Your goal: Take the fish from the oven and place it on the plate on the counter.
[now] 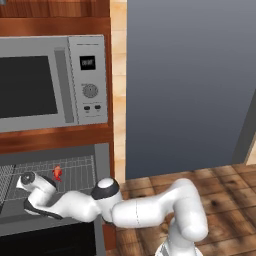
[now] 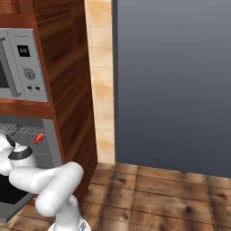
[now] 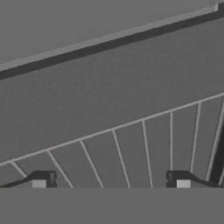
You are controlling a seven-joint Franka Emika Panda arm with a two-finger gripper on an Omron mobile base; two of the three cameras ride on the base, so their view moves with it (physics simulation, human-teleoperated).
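The oven (image 1: pixel 102 165) stands open under the microwave, its door (image 1: pixel 45 226) folded down. A small red-orange fish (image 1: pixel 57 173) (image 2: pixel 39 137) lies on the wire rack (image 1: pixel 80 172) towards the rack's right side. My arm reaches into the oven, and its hand (image 1: pixel 31 183) hovers just left of the fish, a little in front of it. In the hand view my gripper (image 3: pixel 111 181) is open, with bare rack bars (image 3: pixel 131 148) between its fingertips (image 3: pixel 43 180) and the oven's grey metal beyond. The plate and the counter are out of view.
A silver microwave (image 1: pixel 50 82) (image 2: pixel 25 63) sits in the wood cabinet directly above the oven. A tall dark grey panel (image 1: pixel 190 85) fills the right side. Wooden floor (image 1: pixel 225 190) lies below it. The oven's side wall (image 2: pixel 52 144) stands close to the fish on the right.
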